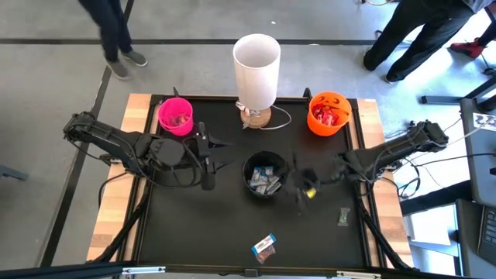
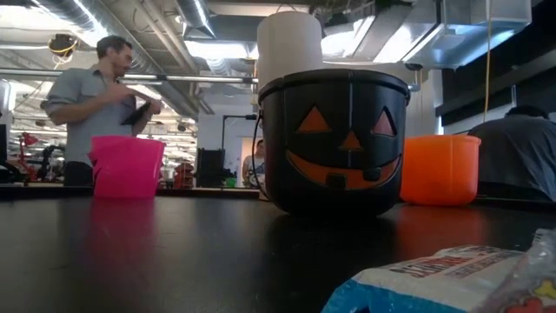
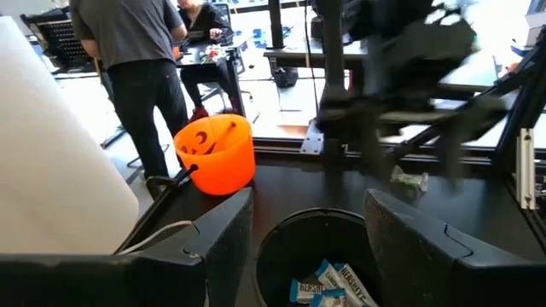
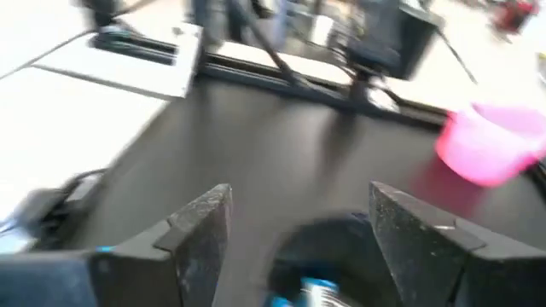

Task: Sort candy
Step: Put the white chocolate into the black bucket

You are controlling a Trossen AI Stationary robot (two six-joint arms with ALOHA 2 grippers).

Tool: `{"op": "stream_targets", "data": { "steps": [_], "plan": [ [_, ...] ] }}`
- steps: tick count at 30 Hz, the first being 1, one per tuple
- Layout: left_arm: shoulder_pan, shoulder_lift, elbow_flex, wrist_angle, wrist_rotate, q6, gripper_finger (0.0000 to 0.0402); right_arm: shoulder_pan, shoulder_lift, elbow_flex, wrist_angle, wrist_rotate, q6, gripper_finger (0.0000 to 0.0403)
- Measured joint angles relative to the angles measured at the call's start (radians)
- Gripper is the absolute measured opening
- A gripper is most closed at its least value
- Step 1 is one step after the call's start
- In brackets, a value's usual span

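From above, my left tool (image 1: 208, 159) sits at nine o'clock from the black pumpkin bucket (image 1: 265, 175), fingers apart and empty. My right tool (image 1: 301, 186) is at three o'clock from it, blurry. Blue-and-white candy bars (image 1: 264, 180) lie in that bucket. One candy (image 1: 264, 246) lies on the tabletop (image 1: 194, 225) at six o'clock, and another (image 1: 343, 216) at four o'clock. Red candy (image 1: 328, 116) fills the orange bucket (image 1: 328, 113), and the pink cup (image 1: 176, 115) holds some too.

Low down, a wrapped candy (image 2: 452, 278) lies close.

My left wrist sees bars (image 3: 333, 286) in the bucket.

My right wrist shows my fingers (image 4: 200, 226) wide apart, holding nothing.
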Motion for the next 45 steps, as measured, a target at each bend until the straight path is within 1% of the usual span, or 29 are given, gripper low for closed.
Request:
{"op": "stream_targets", "data": {
  "steps": [2, 5, 8, 14, 19, 24, 28, 35, 40, 45],
  "plan": [
    [0.000, 0.000, 0.000, -0.002, -0.015, 0.004, 0.0215, 0.054, 0.012, 0.024, 0.006, 0.010, -0.026, 0.0269],
    [0.000, 0.000, 0.000, -0.002, -0.045, -0.002, 0.0215, 0.126, 0.046, 0.036, 0.001, 0.055, -0.040, 0.0262],
    [0.000, 0.000, 0.000, -0.001, -0.044, -0.046, 0.0215, 0.179, 0.093, 0.036, -0.001, 0.064, -0.040, 0.0255],
    [-0.003, 0.021, 0.000, 0.001, 0.020, -0.153, 0.0215, 0.271, 0.200, 0.036, 0.008, 0.065, -0.007, 0.0244],
    [-0.026, 0.091, 0.000, 0.041, 0.100, -0.158, 0.0215, 0.328, 0.260, 0.036, 0.026, 0.071, 0.049, 0.0243],
    [-0.058, 0.166, 0.000, 0.119, 0.131, -0.157, 0.0215, 0.378, 0.314, 0.036, 0.059, 0.074, 0.099, 0.0243],
    [-0.078, 0.199, -0.001, 0.166, 0.132, -0.158, 0.0215, 0.407, 0.371, 0.036, 0.093, 0.073, 0.125, 0.0243],
    [-0.121, 0.217, -0.001, 0.193, 0.127, -0.162, 0.0215, 0.403, 0.492, 0.036, 0.123, 0.072, 0.174, 0.0243],
    [-0.149, 0.217, -0.001, 0.220, 0.110, -0.250, 0.0215, 0.402, 0.570, 0.036, 0.161, 0.090, 0.173, 0.0243],
    [-0.178, 0.217, -0.001, 0.251, 0.089, -0.254, 0.0215, 0.386, 0.621, 0.037, 0.184, 0.097, 0.179, 0.0243]
  ]
}}
